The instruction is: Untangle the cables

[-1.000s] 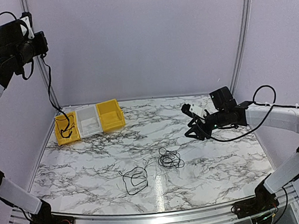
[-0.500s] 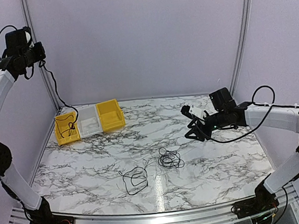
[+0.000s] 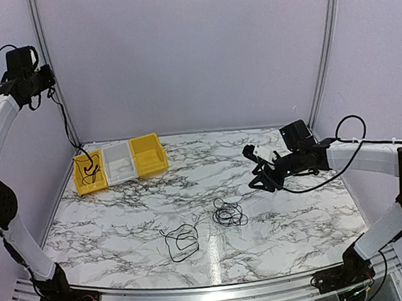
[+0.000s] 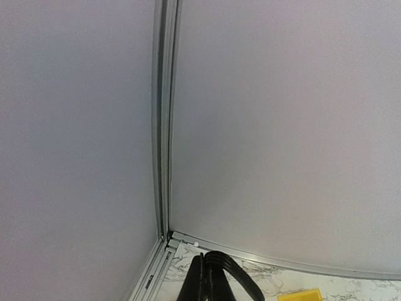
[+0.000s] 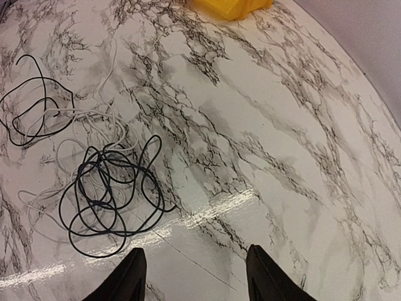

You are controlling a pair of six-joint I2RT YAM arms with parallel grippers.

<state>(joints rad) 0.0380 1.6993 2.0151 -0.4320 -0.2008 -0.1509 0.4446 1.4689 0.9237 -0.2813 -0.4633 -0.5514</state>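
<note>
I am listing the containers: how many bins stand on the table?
3, in a row at the far left of the marble table: left yellow bin, holding a black cable; white bin in the middle; right yellow bin. None seems hidden.

Ahead of the matt black plastic right fingers (image 5: pixel 131 279), the table (image 5: pixel 301 144) is glossy, marble-patterned; the coiled black cables (image 5: pixel 106 188) look smooth, rubbery; so does the hanging cable (image 3: pixel 66 124) below the left fingers (image 4: pixel 195 282); the bin (image 5: pixel 229 6) is yellow plastic.

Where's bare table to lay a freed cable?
Bare table right of the black coil, and rear centre between the right yellow bin and right gripper. Crowded: centre, where coil, white cable and black loop lie close.
</note>
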